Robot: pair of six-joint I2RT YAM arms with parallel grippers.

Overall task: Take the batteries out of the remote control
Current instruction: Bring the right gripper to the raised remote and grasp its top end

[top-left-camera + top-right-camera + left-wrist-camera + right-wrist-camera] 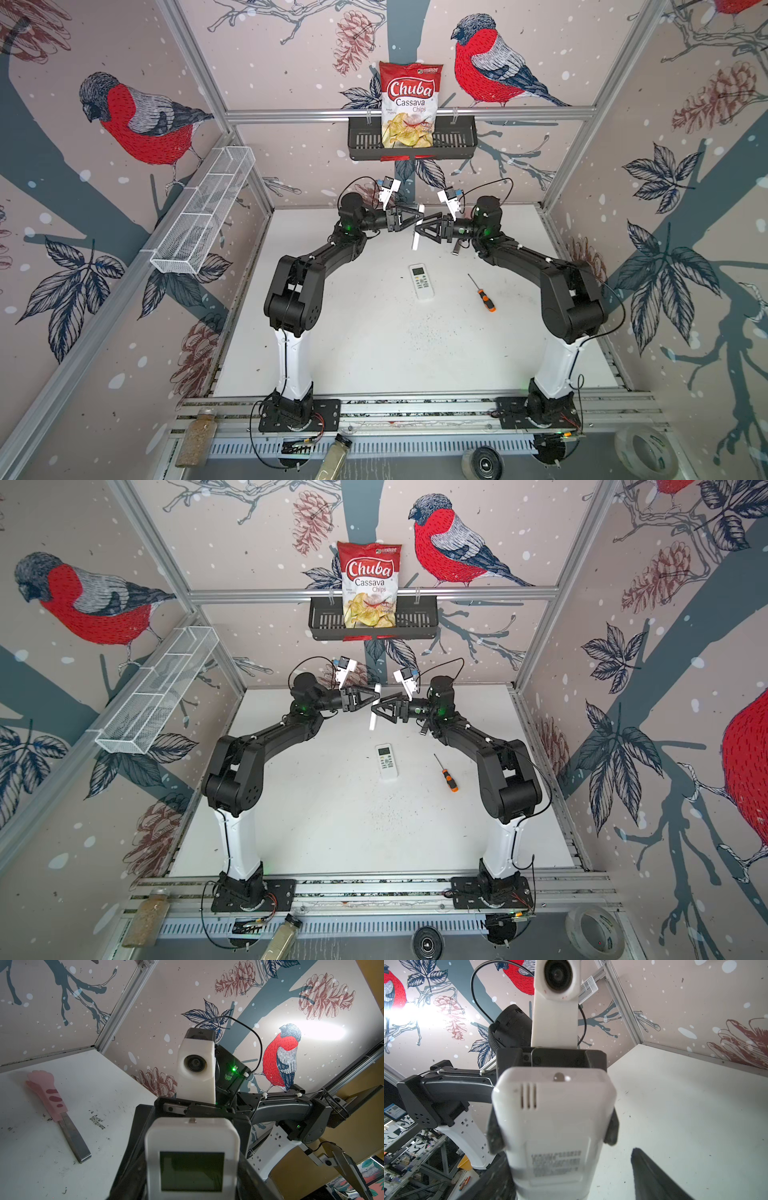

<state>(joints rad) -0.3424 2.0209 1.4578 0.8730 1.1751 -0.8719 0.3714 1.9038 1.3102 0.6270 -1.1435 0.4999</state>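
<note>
A white remote control (417,231) (374,712) hangs upright above the back of the table, between both grippers. My left gripper (418,216) (192,1180) is shut on it, and the display side (192,1159) faces that wrist camera. From the right wrist view I see the remote's back with its label (554,1126), and dark pads (611,1128) press on both of its edges. My right gripper (420,233) (571,1184) stands open around the lower part. One of its fingers (654,1178) is clearly apart from the remote. The batteries are hidden.
A second white remote (421,281) lies face up mid-table, with an orange-handled screwdriver (482,293) to its right. A pink-handled metal tool (47,1093) lies near the back right under the right arm. A black basket (411,143) with a chips bag hangs on the back wall.
</note>
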